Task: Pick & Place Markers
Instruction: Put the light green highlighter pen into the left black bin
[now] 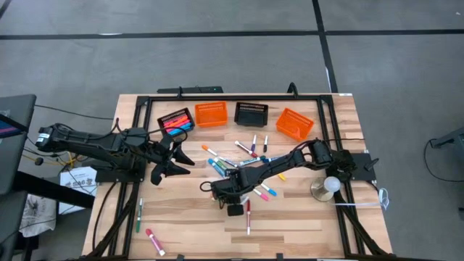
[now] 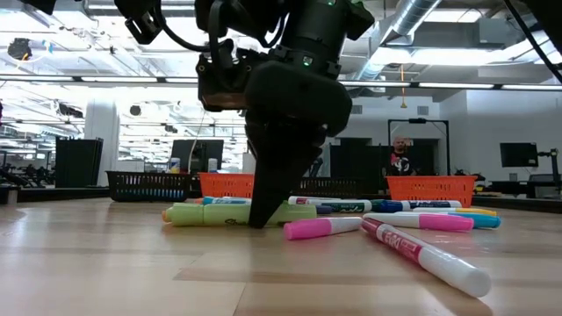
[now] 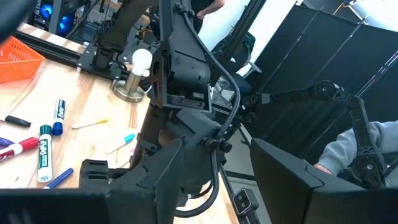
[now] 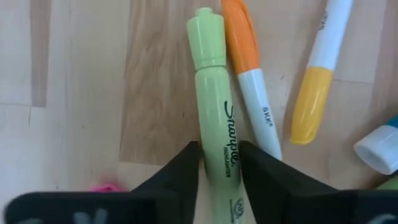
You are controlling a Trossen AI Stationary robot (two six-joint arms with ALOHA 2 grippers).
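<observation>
A few markers [image 1: 176, 123] are already binned in one black basket [image 1: 176, 119]; most remain scattered. Right gripper [image 4: 219, 163] pinches a green highlighter [image 4: 214, 112]. Left gripper [image 1: 174, 161], spread, waits.

Overhead, table-level, 2 wrist cams

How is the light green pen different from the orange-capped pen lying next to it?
The green pen is light green from end to end; the orange-capped pen has a white barrel. The green one is thicker. It sits between the right pincer fingers; the orange-capped one lies outside them. Both lie flat on the wooden table, side by side.
</observation>
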